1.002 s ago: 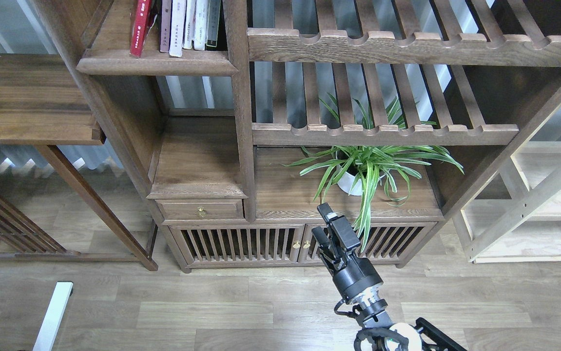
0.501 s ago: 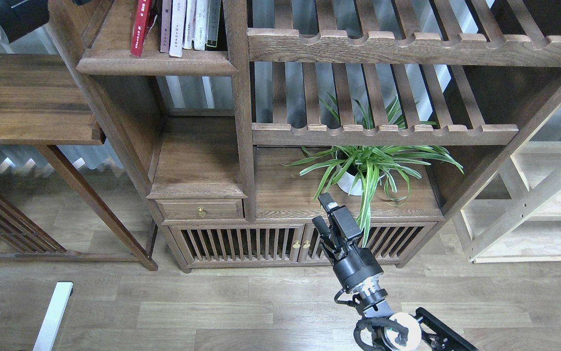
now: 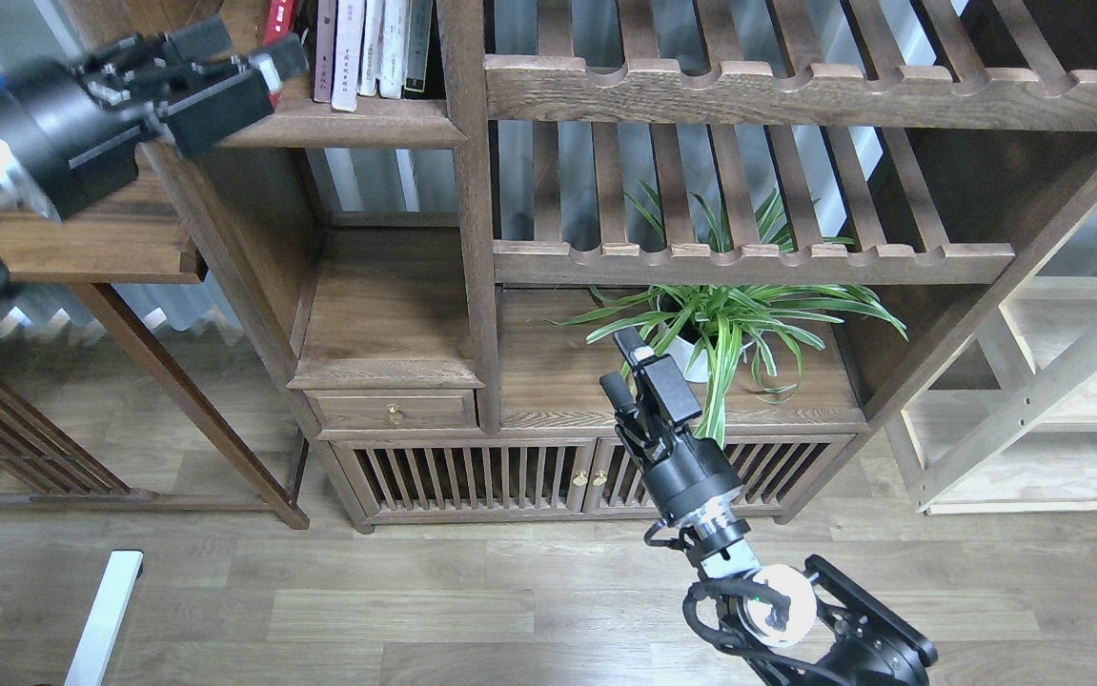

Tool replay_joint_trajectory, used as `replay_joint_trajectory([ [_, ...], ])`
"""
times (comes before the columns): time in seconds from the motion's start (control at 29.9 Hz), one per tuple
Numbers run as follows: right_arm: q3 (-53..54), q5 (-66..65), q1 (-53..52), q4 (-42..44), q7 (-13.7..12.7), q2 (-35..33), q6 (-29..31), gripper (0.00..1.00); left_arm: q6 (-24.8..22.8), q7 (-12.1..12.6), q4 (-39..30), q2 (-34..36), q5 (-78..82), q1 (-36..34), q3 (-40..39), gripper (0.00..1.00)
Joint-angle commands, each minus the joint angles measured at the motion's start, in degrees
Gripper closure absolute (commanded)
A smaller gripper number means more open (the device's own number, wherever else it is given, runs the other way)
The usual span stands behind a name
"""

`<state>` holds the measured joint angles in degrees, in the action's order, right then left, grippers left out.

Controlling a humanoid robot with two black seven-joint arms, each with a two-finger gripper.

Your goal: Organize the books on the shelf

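Dark shelf (image 3: pixel 357 124) holds upright books (image 3: pixel 372 48).

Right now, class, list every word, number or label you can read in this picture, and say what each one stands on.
No text can be read as it stands.
White book spine on the shelf: a column of dark characters, too small to read.
Red book: marks too blurred to read.
Left gripper and right gripper: no labels visible.
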<state>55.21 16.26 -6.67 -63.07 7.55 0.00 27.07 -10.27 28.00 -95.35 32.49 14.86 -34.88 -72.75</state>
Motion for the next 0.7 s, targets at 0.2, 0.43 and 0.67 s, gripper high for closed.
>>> replay_joint_trajectory([
  [0.2, 0.95, -0.35, -2.74, -0.04, 0.01, 0.00, -1.76, 0.00, -6.61, 0.00, 0.43, -6.38, 0.08, 14.03, -3.71, 0.06],
  [0.43, 1.56, -0.53, -4.32, -0.21, 0.01, 0.00, -2.02, 0.00, -8.10, 0.00, 4.20, -12.18, 0.08, 19.49, -4.77, 0.03],
  [0.67, 2.44, -0.53, -5.02, -0.30, -0.08, 0.00, -1.93, 0.00, -11.09, 0.00, 4.65, -15.26, 0.26, 21.96, -4.24, 0.03],
])
